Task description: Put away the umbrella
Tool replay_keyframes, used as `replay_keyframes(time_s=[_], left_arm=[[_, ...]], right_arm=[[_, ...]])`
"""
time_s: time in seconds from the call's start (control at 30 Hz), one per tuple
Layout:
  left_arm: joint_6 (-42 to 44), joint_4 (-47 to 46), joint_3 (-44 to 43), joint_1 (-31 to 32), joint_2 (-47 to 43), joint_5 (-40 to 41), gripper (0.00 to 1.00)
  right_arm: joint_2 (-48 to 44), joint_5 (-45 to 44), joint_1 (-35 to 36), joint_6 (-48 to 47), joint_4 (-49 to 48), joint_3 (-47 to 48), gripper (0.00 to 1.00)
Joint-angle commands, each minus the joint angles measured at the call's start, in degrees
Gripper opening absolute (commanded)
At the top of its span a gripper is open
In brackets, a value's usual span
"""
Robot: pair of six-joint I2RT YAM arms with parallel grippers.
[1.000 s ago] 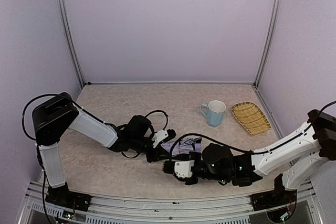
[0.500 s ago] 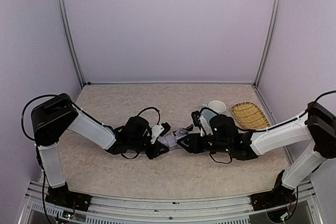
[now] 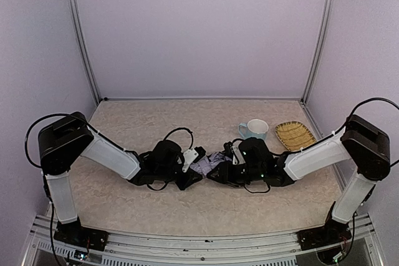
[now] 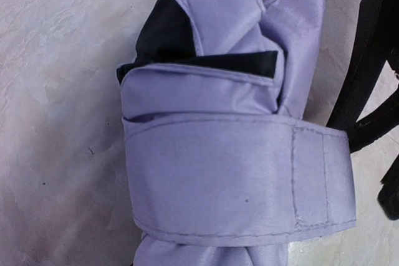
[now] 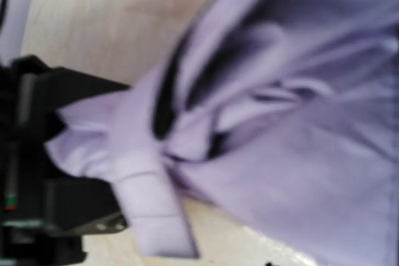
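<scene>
The umbrella [image 3: 207, 162] is a pale lavender folded bundle with dark inner folds, lying on the table between my two grippers. In the left wrist view the umbrella [image 4: 230, 172] fills the frame, its strap [image 4: 237, 185] wrapped round it. My left gripper [image 3: 194, 165] is shut on its left end, fingers hidden under fabric. My right gripper [image 3: 219, 167] stands at its right end; one of its black fingers [image 4: 365, 73] shows beside the fabric, jaws apart. The right wrist view is blurred: umbrella [image 5: 299, 123] close up, strap tab [image 5: 156, 216] sticking out.
A light blue mug [image 3: 255, 130] stands behind the right gripper. A woven yellow tray [image 3: 298, 136] lies at the right wall. Both forearms lie low across the table's near half. Purple walls close three sides.
My right arm has swung from the near edge up and round to the umbrella's right end. The left arm has barely moved and keeps its hold.
</scene>
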State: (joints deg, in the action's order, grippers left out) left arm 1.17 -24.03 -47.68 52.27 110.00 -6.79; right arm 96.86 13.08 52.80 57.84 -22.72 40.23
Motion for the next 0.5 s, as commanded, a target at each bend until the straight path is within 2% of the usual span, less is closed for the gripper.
replay_keyframes(time_s=[0.0, 0.17, 0.47], left_arm=[[1.7, 3.34, -1.58, 0.95, 1.77, 1.52, 0.0], [2.69, 4.42, -2.19, 0.99, 2.15, 2.01, 0.0], [3.53, 4.94, -2.41, 0.99, 2.42, 1.49, 0.0]], right_arm=[[2.73, 2.22, -0.87, 0.82, -3.11, 1.9, 0.4], [3.95, 4.5, -1.12, -0.05, -4.2, 3.6, 0.32], [3.44, 4.52, -1.97, 2.23, -5.59, 1.88, 0.35]])
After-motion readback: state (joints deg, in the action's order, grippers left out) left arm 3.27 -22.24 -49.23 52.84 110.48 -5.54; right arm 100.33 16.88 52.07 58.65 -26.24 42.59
